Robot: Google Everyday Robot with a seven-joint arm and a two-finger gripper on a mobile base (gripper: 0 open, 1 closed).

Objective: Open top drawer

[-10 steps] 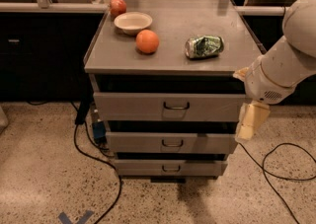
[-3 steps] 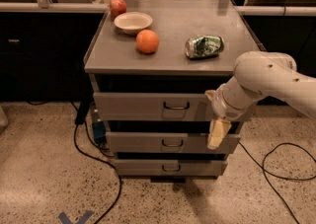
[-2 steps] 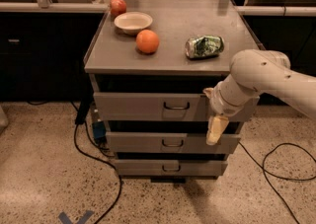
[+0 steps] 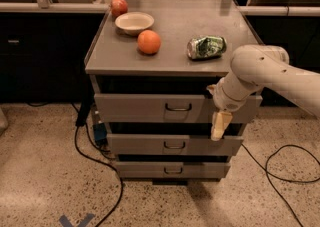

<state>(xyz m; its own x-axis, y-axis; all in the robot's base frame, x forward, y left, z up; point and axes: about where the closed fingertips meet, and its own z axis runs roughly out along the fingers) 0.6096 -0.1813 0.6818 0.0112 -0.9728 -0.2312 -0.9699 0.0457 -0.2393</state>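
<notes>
Hovering at the right end of the top drawer [image 4: 145, 108] under the desk [image 4: 170, 63], the tool [image 4: 218, 130], grip impossible to tell, seems mid-approach and next must reach the central handle [image 4: 178, 107].

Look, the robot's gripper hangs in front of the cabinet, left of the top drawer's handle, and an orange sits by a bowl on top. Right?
Not quite. The camera view shows the gripper right of the handle of the top drawer, not left. The rest holds: it hangs in front of the cabinet, and the orange sits by the bowl on top.
</notes>
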